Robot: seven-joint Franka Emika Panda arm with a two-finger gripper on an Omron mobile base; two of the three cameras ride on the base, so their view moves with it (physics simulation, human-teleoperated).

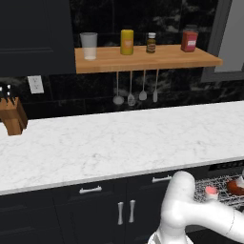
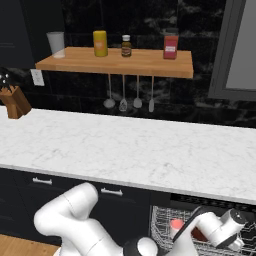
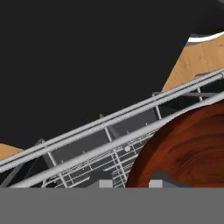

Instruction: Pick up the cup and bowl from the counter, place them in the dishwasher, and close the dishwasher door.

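You will find the cup (image 1: 211,192) standing in the grey wire rack (image 1: 217,186) of the dishwasher (image 1: 224,167) at the lower right of the left base view, pink-red top up, and at the lower middle-right of the right base view (image 2: 176,228) beside the arm's wrist. The bowl (image 1: 235,187) lies in the same rack, at the right edge of the left base view, just right of the cup. In the hand view the bowl (image 3: 188,148) takes up the lower right, its red-brown inner face turned to the camera, with the rack's wires (image 3: 105,144) running diagonally from lower left to upper right.

The gripper (image 3: 130,183) shows two small light grey tips at the bottom edge of the hand view, standing apart with a gap between them; the right tip overlaps the bowl's rim (whether it touches cannot be told). You cannot judge from these views whether anything is pinched; the tips appear spread.

The counter (image 1: 119,138) runs across the middle of both base views, white marble over dark cabinets (image 1: 95,209) with silver handles. A wooden knife block (image 1: 13,114) stands at its left end. Above, the wooden shelf (image 1: 143,58) carries a clear tumbler (image 1: 88,45), a yellow container (image 1: 127,42), a small brown bottle (image 1: 151,43) and a red jar (image 1: 189,39). Four utensils (image 1: 136,90) hang beneath it.
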